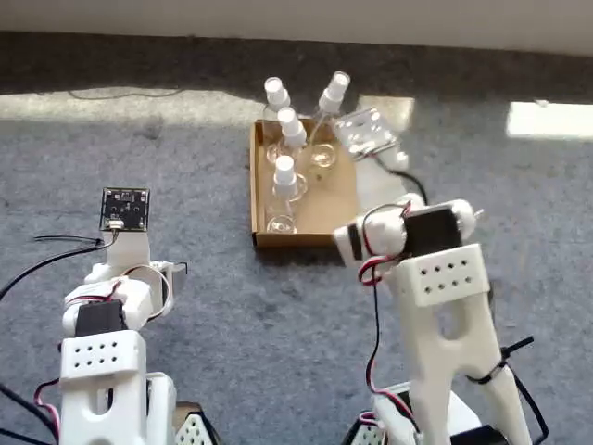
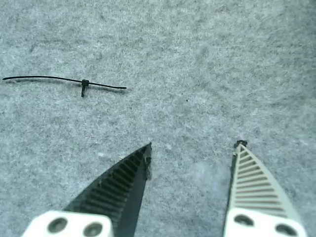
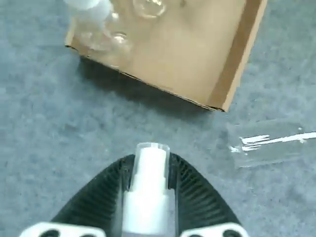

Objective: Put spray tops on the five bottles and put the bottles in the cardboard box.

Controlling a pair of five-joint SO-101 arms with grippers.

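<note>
Cardboard box [image 1: 339, 198]: four spray-topped bottles [image 1: 285, 178] inside. Right gripper [image 3: 150, 159] clamped on white spray top [image 3: 148, 190]; fifth bottle apparently not yet boxed. Left gripper [image 2: 193, 144] agape, empty, over carpet [image 2: 197, 59].

The spray top [image 3: 148, 197] in the right claw [image 3: 149, 158] runs off the edge.

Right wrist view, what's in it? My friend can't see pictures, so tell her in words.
The right gripper is shut on a white spray top over grey carpet. Beyond it lies the open cardboard box with clear bottles inside, and a clear plastic piece lies beside the box.
</note>
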